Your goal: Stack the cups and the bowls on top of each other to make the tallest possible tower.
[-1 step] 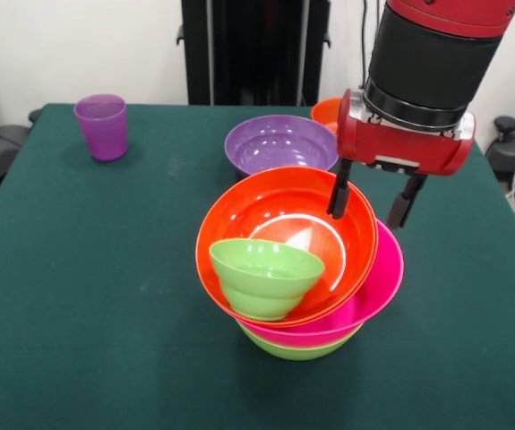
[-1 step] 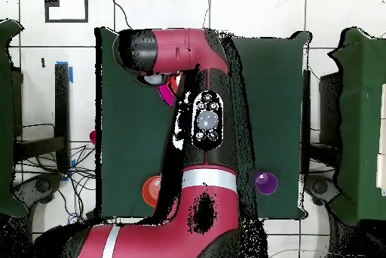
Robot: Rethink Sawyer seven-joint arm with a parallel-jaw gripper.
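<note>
One purple cup (image 1: 101,126) visible, upright near a far corner of the green tabletop (image 1: 78,296), well apart from everything else; also a small purple round shape (image 2: 265,182) in the overhead view. Six bowls countable from the front. Four in the tower (image 1: 302,269): lime green bowl (image 1: 297,348) lowest, mostly hidden with only a lower sliver showing; hot pink bowl (image 1: 378,285) above it, showing just a crescent of rim and wall on one side; wide orange bowl (image 1: 284,237) nested on that, tilted toward the camera; small lime green bowl (image 1: 264,276) lying inside the orange one against its near wall, tipped. Two more behind the tower: purple bowl (image 1: 279,143) upright on the tabletop, and another orange bowl (image 1: 326,112) beyond it, largely covered by the arm. Gripper (image 1: 374,199) hanging over the far rim of the wide orange bowl, its two dark fingers (image 1: 339,190) spread apart with nothing between them; one finger tip at or just inside the rim, contact hard to judge. Overhead, tower almost wholly covered by the red and black arm (image 2: 188,51), only a pink sliver (image 2: 167,93) showing; an orange-red round shape (image 2: 151,189) near the tabletop's edge, too unclear to name; gripper itself not discernible there.
</note>
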